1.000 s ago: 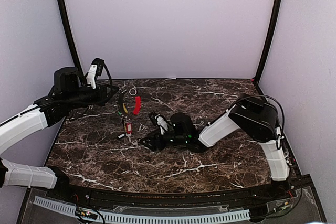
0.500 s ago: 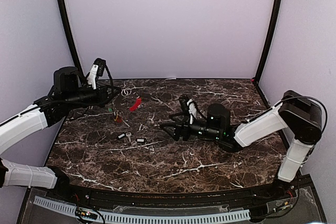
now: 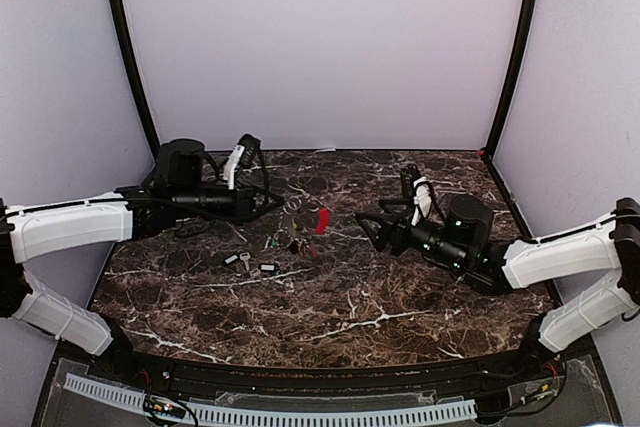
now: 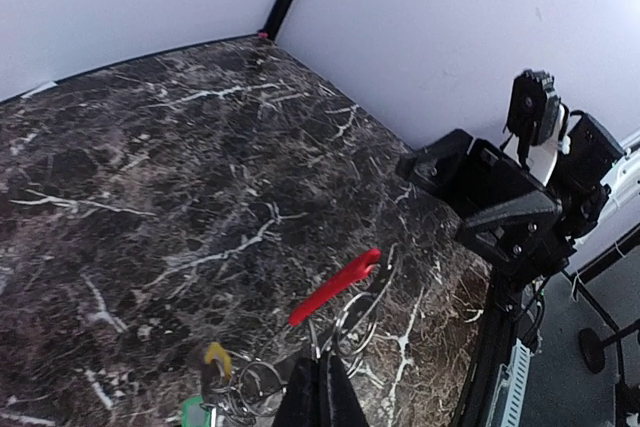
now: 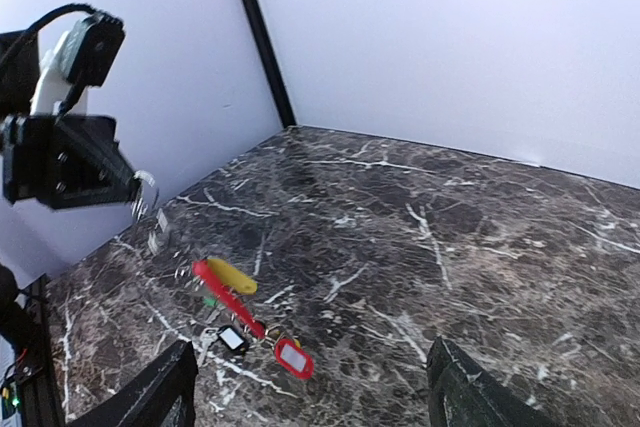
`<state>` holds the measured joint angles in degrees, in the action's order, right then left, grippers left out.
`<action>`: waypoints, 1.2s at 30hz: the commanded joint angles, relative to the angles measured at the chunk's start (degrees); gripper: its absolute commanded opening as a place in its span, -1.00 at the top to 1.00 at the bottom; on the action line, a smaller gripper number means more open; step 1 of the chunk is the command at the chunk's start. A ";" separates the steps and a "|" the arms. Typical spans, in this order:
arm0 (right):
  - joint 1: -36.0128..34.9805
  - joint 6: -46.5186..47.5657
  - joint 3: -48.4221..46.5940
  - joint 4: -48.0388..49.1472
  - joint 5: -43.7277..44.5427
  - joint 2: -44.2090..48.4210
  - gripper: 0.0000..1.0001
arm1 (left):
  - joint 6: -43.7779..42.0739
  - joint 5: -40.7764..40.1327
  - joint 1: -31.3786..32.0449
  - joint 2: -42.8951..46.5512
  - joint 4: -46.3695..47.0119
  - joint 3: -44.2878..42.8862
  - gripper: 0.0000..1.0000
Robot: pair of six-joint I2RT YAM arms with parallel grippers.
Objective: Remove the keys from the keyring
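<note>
Left tool carried keyring rightward, keys dangling.

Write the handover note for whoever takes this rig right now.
Left hand: shut on the keyring, red segment sticking out in front.
Right hand: open, empty, to the right of the bunch.
Keys: yellow, green and red-headed ones on the ring; two loose keys lie on the table, nearer the bases.
Done: apparently those two.
Left: strip the rest.
</note>
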<state>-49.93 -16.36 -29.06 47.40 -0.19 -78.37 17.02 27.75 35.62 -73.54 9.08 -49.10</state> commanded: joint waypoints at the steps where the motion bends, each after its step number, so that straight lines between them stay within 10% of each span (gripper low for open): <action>1: 0.54 1.13 2.05 -7.56 12.07 5.21 -0.58 | 1.58 -1.27 4.70 -6.70 11.36 -3.40 1.00; 26: 0.67 -2.67 8.84 -11.98 20.42 14.83 -0.63 | -0.37 4.28 4.77 -54.74 13.08 -40.39 0.98; 36: 0.69 -2.76 6.32 -11.46 19.51 11.50 -0.63 | -0.07 5.70 4.33 -56.68 13.31 -42.81 0.18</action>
<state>-49.58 -18.57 -20.32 34.15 19.33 -65.78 17.23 32.36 40.27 -130.74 22.85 -89.93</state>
